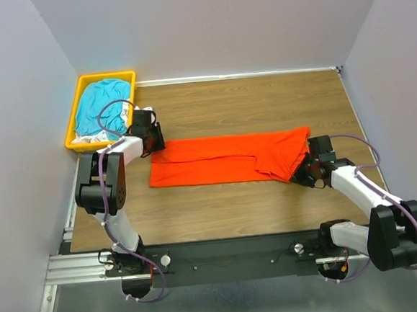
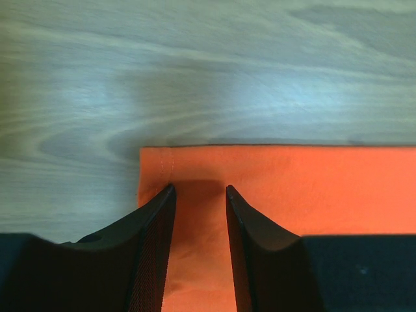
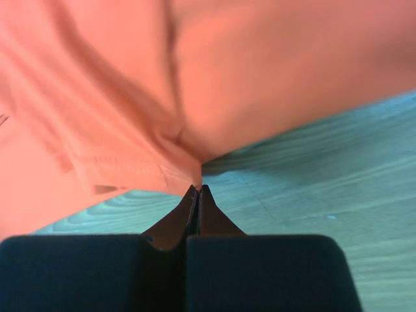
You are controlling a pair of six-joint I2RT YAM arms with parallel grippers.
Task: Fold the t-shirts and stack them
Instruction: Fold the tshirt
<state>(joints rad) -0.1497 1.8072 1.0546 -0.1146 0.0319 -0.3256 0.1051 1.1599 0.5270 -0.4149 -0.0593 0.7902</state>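
An orange-red t-shirt (image 1: 223, 158) lies as a long band across the middle of the wooden table. At the band's left end my left gripper (image 1: 152, 147) stands open. Its two fingertips rest on the cloth just inside the hemmed corner (image 2: 156, 166), and flat orange fabric (image 2: 312, 188) shows between them. My right gripper (image 1: 301, 172) is at the right end, where the cloth is bunched. In the right wrist view that gripper (image 3: 198, 188) is shut, pinching a stitched edge of the orange-red shirt (image 3: 260, 78), which is lifted off the table. A teal-blue shirt (image 1: 100, 107) lies in the bin.
A yellow plastic bin (image 1: 105, 76) stands at the table's back left corner, with some white fabric (image 1: 92, 140) at its near end. Grey walls close in the left, back and right. The arm bases sit on the black rail (image 1: 231, 259) at the near edge.
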